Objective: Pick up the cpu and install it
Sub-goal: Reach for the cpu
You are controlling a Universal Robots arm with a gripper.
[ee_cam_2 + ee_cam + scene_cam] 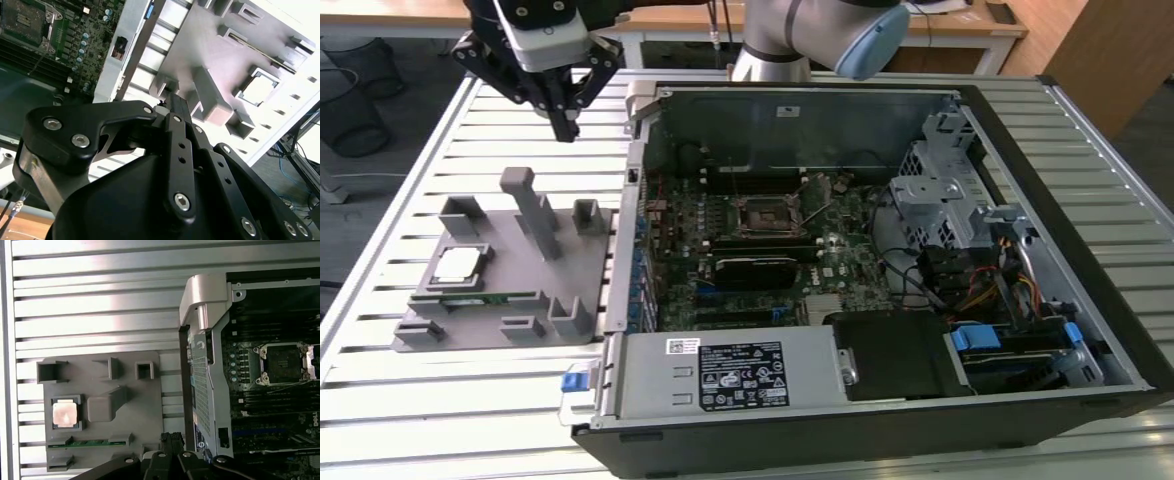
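Black PC case [881, 432] lies open, nearest in the exterior view, socket frame [761, 215] inside. Cpu [458, 264] sits in a pocket of the grey tray [491, 228] at the exterior view's left, green memory stick [480, 298] just beside. Farther back, gripper [567, 128] hovers over the slatted table [467, 140], fingers together, empty, well apart from cpu.

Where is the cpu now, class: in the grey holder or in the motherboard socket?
In the grey holder: the cpu lies flat in one of its square recesses, while the motherboard socket stands empty.
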